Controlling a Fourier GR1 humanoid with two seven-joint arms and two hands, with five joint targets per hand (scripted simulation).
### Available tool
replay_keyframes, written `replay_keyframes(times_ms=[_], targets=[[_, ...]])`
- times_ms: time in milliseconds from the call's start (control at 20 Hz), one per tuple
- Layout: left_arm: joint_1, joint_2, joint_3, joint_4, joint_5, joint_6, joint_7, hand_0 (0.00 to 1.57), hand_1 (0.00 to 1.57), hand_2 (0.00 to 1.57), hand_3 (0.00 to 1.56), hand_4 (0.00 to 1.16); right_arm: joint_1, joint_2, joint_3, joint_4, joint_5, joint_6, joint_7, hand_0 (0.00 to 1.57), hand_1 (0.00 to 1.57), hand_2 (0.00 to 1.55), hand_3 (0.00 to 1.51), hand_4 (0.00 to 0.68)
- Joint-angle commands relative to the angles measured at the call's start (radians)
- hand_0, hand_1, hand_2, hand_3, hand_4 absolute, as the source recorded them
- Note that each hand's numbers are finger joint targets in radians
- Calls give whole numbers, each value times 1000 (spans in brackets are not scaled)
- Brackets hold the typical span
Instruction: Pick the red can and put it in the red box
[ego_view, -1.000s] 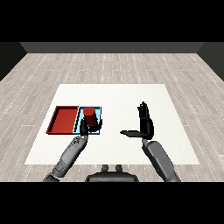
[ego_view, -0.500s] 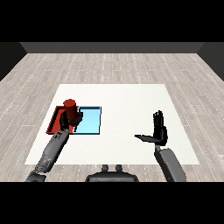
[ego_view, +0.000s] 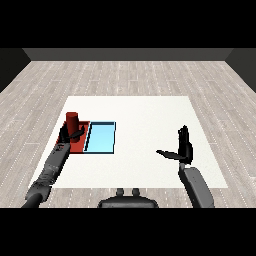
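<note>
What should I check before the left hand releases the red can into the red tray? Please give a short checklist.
1. Upright red cylindrical can is over the flat red tray: ok.
2. Can base rests on the tray floor: cannot tell, the black left hand hides it.
3. Left hand is at the can: ok.
4. Shallow light blue tray holds nothing: ok.
5. Black right hand is open, far from both trays: ok.

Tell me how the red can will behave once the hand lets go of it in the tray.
The red can stands upright over the red tray, with the left hand at its base. It looks rigid, so probably won't deform. Being tall and narrow, it may tip if nudged; on its side it would likely roll.
</note>
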Motion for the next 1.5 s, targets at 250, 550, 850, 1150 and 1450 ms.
replay_keyframes(times_ms=[250, 550, 850, 1150, 1450], targets=[[-153, -66, -2, 418, -79, 48, 88, 738, 738, 732, 737, 812, -38, 40, -33, 126, -22, 38, -46, 0, 0, 0, 0, 0], [-150, -39, 43, 525, -49, 4, 155, 683, 683, 691, 124, 775, -124, 45, -56, 237, -18, 66, -70, 0, 0, 0, 0, 0], [-125, 8, 57, 558, -41, -114, 162, 0, 0, 0, 0, 649, -127, 66, -61, 223, -23, 63, -79, 0, 0, 0, 0, 0], [-175, 69, 34, 564, -72, -158, 226, 0, 0, 0, 0, 0, -100, 63, -94, 229, -41, 96, -111, 0, 0, 0, 0, 0], [-125, 31, 126, 451, 12, -67, -9, 0, 0, 0, 0, 0, -90, 78, -75, 185, -31, 105, -115, 0, 0, 0, 0, 0]])
